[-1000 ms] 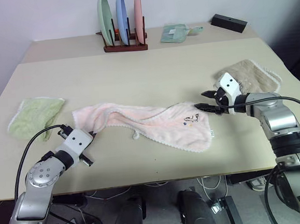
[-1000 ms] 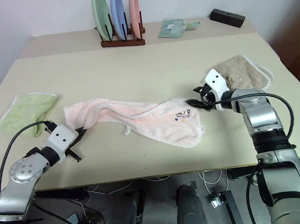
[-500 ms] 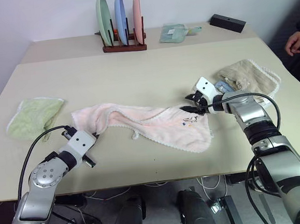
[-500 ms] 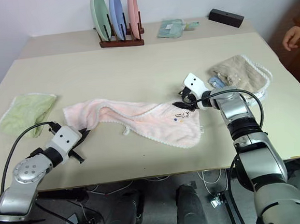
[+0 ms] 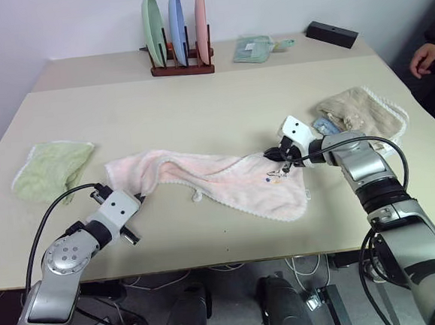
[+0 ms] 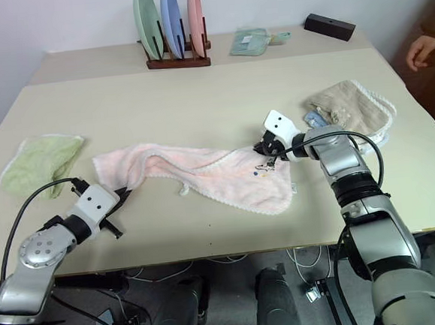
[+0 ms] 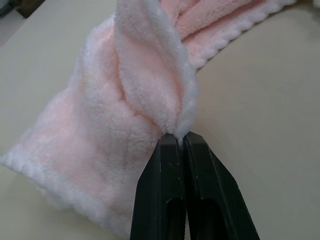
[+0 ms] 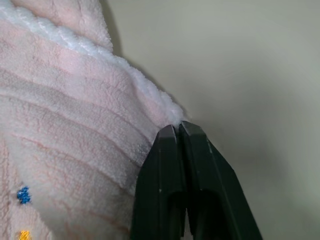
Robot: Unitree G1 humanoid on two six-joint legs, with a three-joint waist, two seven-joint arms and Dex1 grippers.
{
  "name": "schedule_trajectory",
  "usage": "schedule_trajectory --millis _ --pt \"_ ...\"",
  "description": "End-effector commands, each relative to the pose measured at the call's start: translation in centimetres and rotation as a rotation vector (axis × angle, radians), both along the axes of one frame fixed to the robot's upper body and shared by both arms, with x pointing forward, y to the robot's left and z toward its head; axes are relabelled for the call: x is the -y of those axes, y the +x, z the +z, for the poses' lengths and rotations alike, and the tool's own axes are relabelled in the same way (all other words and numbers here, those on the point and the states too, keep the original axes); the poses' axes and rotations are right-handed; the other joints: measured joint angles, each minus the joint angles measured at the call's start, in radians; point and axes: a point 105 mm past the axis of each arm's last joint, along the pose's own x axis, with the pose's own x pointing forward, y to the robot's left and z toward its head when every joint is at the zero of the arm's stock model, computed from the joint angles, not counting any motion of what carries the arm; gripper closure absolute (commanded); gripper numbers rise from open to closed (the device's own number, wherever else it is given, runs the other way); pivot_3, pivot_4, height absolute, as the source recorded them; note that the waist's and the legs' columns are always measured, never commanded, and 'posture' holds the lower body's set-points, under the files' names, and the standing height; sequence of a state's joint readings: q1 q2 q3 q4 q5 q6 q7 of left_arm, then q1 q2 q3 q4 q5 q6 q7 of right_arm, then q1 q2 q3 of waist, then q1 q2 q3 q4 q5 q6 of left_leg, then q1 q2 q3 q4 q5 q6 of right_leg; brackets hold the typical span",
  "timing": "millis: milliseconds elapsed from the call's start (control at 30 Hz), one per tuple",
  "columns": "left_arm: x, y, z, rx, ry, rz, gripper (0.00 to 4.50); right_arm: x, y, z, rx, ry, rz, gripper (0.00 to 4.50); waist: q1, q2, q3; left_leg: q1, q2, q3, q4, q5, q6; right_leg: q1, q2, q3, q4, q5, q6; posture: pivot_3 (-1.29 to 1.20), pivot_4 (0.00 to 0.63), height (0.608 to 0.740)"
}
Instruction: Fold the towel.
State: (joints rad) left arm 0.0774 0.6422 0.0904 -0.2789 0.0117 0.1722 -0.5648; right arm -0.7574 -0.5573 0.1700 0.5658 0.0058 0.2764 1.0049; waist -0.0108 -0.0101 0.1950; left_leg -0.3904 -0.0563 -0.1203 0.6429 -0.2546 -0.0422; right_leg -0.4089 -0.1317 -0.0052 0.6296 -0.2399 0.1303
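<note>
Counted on tabletop point(image 5: 220, 102): 3 loose cloths plus 1 small folded one, 3 plates, 1 rack, 1 dark box, 2 grippers. Pale pink towel point(image 5: 211, 179) stretched long across middle of tabletop, nearer front edge than back, bunched w/ a raised fold toward its left end, flatter and wider at right end where small dark logo point(image 5: 276, 176) sits; small white loop point(image 5: 197, 196) hanging off its front hem. Left gripper point(image 7: 176, 137) pinched tight on towel's left end, fingers pressed together w/ a tuck of pink terry caught at tips. Right gripper point(image 8: 178, 128) likewise closed, nipping white-edged rim of towel's right end, just beside logo. Light green towel point(image 5: 50, 168) crumpled near left edge, a small gap from pink one. Beige towel point(image 5: 364, 112) heaped near right edge, just behind right arm, w/ a bit of pale blue showing at its near side. Far side, on a second surface butted against back edge: wooden rack point(image 5: 182, 66) w/ 3 upright plates, green point(image 5: 150, 21), blue point(image 5: 175, 19), pink point(image 5: 200, 17), left to right. Small folded mint cloth point(image 5: 253, 49) beside rack toward right, then black box point(image 5: 332, 34) near back right corner. Person's hand point(image 5: 425, 57) past right edge, off table. Nothing lying on pink towel btw the two grippers; stretch of tabletop in front of it bare.
</note>
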Motion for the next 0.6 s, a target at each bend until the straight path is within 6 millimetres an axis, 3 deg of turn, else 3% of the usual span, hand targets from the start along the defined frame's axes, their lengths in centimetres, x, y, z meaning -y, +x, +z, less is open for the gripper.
schedule_trajectory --millis 33,133,233,467,600 --pt "0.3 0.2 0.7 0.026 0.013 -0.018 4.50 1.7 0.5 1.4 0.074 -0.004 -0.067 4.45 -0.001 0.000 0.000 0.000 0.000 0.000 0.000 0.000 0.000 0.000 0.000 0.000 0.000 0.000 0.000 0.00 0.150 0.740" --pt "0.4 0.3 0.8 0.027 0.012 -0.020 4.50 2.0 0.6 2.6 0.094 0.026 -0.086 4.45 -0.003 0.000 0.000 0.000 0.000 0.000 0.000 0.000 0.000 0.000 0.000 0.000 0.000 0.000 0.000 0.00 0.150 0.740" --pt "0.5 0.4 0.7 0.026 0.012 -0.026 4.50 1.6 0.1 2.5 0.064 0.048 -0.069 3.70 -0.005 0.000 0.000 0.000 0.000 0.000 0.000 0.000 0.000 -0.001 0.000 0.000 0.000 0.000 0.000 0.00 0.150 0.740" --pt "0.7 0.5 0.6 0.026 0.012 -0.035 4.50 2.2 1.2 1.6 -0.007 0.112 -0.209 0.30 -0.008 0.000 0.000 0.000 0.000 0.000 -0.001 0.000 0.000 -0.001 0.000 0.000 0.000 0.000 0.000 0.00 0.150 0.740" --pt "0.6 0.3 0.3 0.020 0.012 -0.034 4.50 2.2 1.3 0.4 -0.091 0.157 -0.247 0.30 -0.009 0.000 0.000 0.000 0.000 0.000 -0.001 0.000 0.000 -0.001 0.000 0.000 0.000 0.000 0.000 0.00 0.150 0.740"
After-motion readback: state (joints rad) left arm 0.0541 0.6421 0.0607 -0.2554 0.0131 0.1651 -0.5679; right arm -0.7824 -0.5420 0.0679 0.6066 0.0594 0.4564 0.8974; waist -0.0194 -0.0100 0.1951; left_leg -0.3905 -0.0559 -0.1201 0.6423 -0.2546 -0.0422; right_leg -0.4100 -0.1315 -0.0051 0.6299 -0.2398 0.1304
